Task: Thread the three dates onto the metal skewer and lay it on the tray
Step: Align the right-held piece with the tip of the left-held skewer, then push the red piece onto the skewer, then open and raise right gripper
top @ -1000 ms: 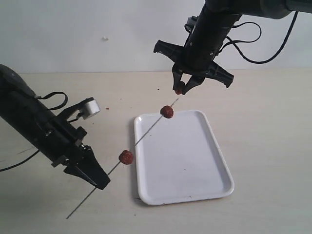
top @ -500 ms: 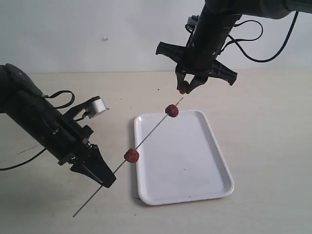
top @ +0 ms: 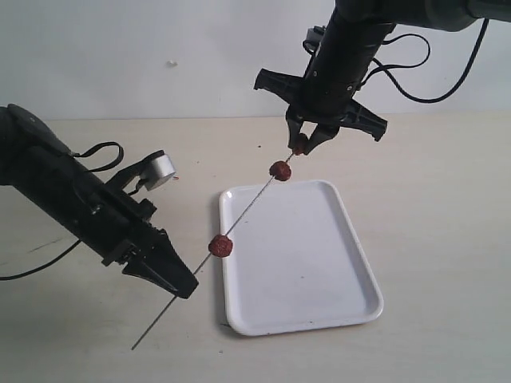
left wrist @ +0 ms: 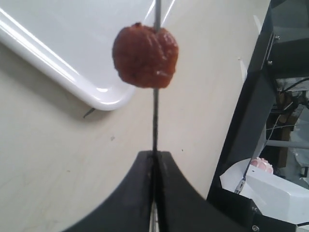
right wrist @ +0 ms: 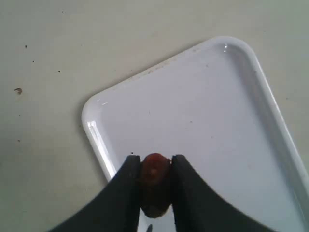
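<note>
Your left gripper (top: 182,285) has pushed the thin grey metal skewer (top: 249,207) up toward your right gripper (top: 302,145).

The left gripper is clamped shut on the rod, and since half a second ago it has moved closer to the right one. The rod's tip now sits just below the right gripper, whose jaws pinch the third wrinkled reddish-brown date (top: 299,146). The upper threaded date (top: 279,170) hangs just under that gripper. The lower threaded date (top: 220,245) sits just ahead of the left fingertips, by the rim of the flat white rectangular tray (top: 319,263). The left wrist view shows the rod piercing the lower date. The right wrist view shows the tray beneath the pinched date. Whether the tip touches that date, you cannot tell.
</note>
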{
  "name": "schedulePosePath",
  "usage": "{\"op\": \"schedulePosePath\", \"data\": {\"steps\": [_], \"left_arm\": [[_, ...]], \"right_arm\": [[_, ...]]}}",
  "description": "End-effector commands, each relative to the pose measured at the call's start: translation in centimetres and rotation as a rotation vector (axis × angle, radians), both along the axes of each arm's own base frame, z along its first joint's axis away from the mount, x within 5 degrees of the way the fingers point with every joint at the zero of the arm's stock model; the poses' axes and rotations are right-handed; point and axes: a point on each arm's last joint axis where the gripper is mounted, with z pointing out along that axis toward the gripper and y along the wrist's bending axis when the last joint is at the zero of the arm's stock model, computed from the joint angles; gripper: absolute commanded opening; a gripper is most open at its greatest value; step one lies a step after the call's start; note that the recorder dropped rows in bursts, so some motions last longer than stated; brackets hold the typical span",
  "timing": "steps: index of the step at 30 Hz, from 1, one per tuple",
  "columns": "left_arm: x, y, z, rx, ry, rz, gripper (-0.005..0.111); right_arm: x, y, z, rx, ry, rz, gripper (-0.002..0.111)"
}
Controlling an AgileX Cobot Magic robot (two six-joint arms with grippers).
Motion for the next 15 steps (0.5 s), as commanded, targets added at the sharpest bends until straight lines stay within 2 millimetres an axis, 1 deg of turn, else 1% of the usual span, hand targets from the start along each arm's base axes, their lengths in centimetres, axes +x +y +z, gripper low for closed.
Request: {"op": "schedulePosePath", "data": {"steps": [1,5,15], "left_arm": [[0.19,-0.27,-0.25,-0.012,0.036,0.028,0.000],[0.24,-0.32,-0.57,-0.014,0.048,0.034,0.000],[0.42,-0.56,-0.35,-0.044,0.054,0.064,0.000]], "right_arm": [[0.06,0.22,0.32,0.015,-0.015,0.001,0.020],[0.06,0.22,0.32,0.015,-0.015,0.001,0.020],[-0.03,0.52,0.32,0.020,-0.014,0.006,0.020]]}}
